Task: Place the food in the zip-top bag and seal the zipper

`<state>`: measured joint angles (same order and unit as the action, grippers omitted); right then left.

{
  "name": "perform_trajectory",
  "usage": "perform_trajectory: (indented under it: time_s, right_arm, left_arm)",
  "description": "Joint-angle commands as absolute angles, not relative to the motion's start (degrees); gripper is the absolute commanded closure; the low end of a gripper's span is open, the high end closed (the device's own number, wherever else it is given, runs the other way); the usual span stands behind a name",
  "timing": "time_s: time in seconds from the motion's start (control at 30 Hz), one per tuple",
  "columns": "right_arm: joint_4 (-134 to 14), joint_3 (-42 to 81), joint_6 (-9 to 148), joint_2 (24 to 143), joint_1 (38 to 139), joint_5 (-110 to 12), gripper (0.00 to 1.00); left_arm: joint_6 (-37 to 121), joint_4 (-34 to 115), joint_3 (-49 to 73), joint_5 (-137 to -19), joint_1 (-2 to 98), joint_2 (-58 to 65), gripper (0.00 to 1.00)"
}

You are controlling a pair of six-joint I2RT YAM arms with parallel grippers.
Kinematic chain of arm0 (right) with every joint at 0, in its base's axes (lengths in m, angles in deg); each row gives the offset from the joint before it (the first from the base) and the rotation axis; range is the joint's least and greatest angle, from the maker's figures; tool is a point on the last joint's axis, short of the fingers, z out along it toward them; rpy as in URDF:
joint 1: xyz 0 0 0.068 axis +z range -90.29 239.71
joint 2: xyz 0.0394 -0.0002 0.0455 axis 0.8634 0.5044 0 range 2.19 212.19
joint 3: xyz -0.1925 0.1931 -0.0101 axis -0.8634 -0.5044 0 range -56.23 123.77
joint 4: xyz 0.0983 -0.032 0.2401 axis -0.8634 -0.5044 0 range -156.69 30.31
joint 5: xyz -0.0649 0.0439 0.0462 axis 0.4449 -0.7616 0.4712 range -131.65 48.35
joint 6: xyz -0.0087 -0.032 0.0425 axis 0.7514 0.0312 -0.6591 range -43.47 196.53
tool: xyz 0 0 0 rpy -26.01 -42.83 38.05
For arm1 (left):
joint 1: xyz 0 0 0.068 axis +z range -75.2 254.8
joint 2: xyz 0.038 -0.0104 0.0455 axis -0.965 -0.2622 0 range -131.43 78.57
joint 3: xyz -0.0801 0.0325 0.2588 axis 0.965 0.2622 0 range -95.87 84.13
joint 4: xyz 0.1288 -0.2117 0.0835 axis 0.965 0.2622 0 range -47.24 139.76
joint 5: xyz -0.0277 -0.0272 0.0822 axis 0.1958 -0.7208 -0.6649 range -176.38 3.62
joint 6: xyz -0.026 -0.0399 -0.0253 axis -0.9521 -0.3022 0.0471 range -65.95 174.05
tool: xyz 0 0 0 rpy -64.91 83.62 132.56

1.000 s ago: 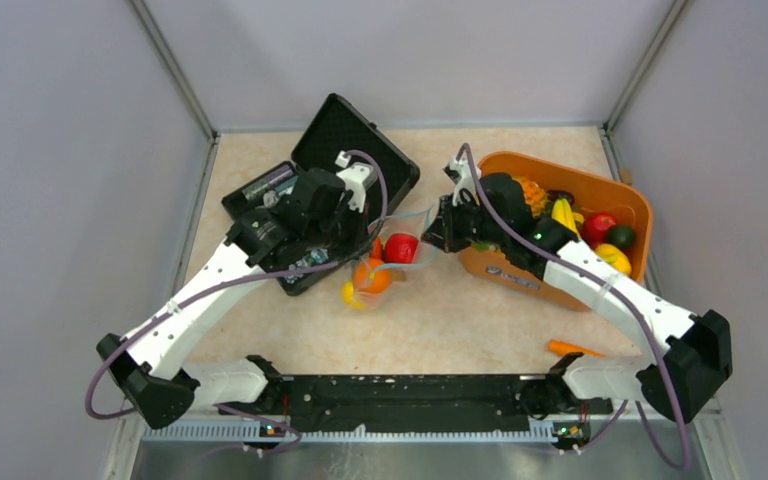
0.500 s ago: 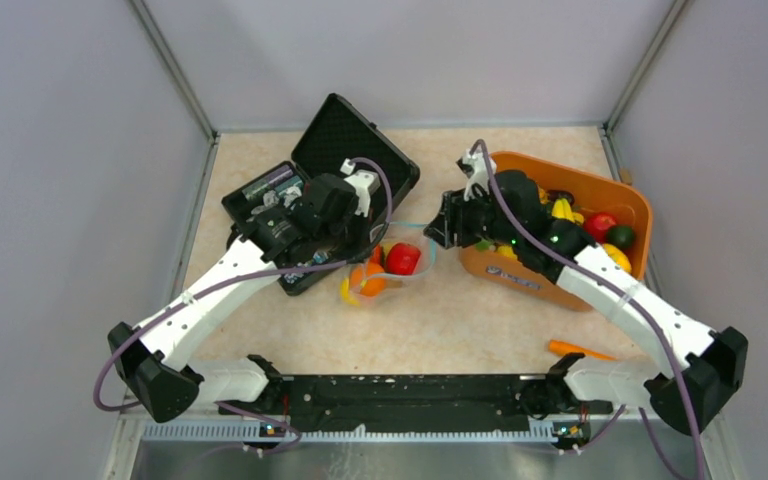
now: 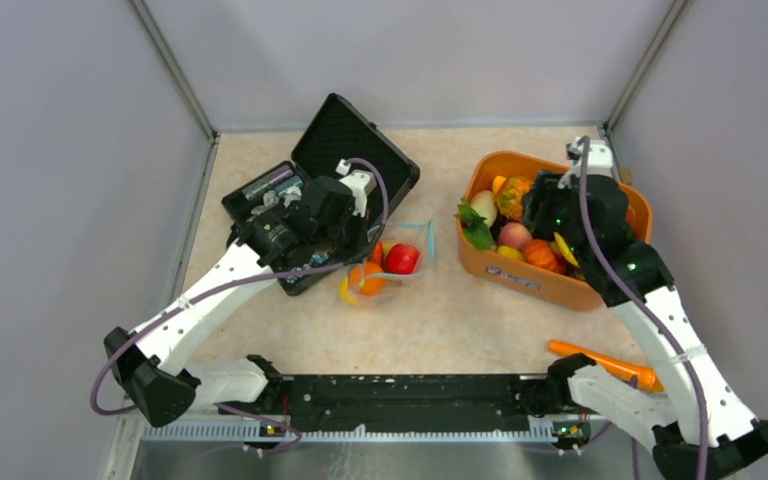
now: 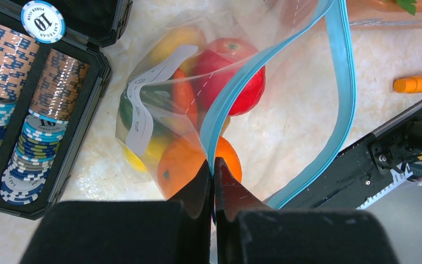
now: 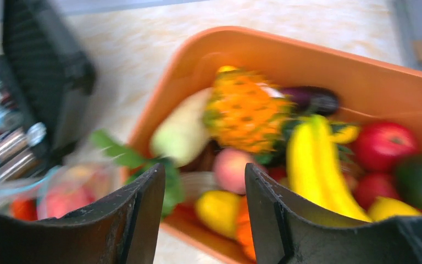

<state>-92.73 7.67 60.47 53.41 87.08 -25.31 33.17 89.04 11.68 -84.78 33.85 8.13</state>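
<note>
Zip-top bag point(image 4: 296, 126) first: the left gripper point(image 4: 213, 165) has its two black fingers pressed tight together on the bag's mouth edge, pinching one side of the teal zipper point(image 4: 345, 82). The strip's other side loops out wide, so the mouth gapes open. Inside the clear plastic sit a red apple point(image 4: 236, 60), an orange point(image 4: 178, 165) and something yellow behind the white label point(image 4: 145, 99). The bag's body rests on the beige table point(image 3: 440, 320), just beside the open black case point(image 3: 355, 135), whose trays hold stacks of poker chips point(image 4: 49, 93)

Over on the right, the right gripper point(image 5: 203, 181) hangs above the orange basket point(image 5: 318, 49), its fingers apart with nothing between them. Under it the basket is crowded with food point(image 5: 231, 165): a banana point(image 5: 313, 159), a dark eggplant point(image 5: 313, 100), a spiky orange pineapple point(image 5: 244, 110) and a green avocado point(image 5: 420, 179) among the rest. An orange carrot-like stick point(image 3: 600, 360) lies alone on the table near the right arm's base, well apart from the bag
</note>
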Motion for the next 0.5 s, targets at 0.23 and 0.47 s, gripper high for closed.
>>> perform_trajectory:
  time_s: [0.23, 0.47]
  right_arm:
    - [-101.5, 7.3, 63.5, 56.1, 63.7, -39.8, 0.5]
    - [-107.1, 4.5, 61.8, 56.3, 63.7, -46.1, 0.32]
  left_arm:
    - [33.7, 85.7, 12.5, -85.6, 34.0, 11.6, 1.0]
    - [33.9, 85.0, 13.0, -85.8, 34.1, 12.5, 1.0]
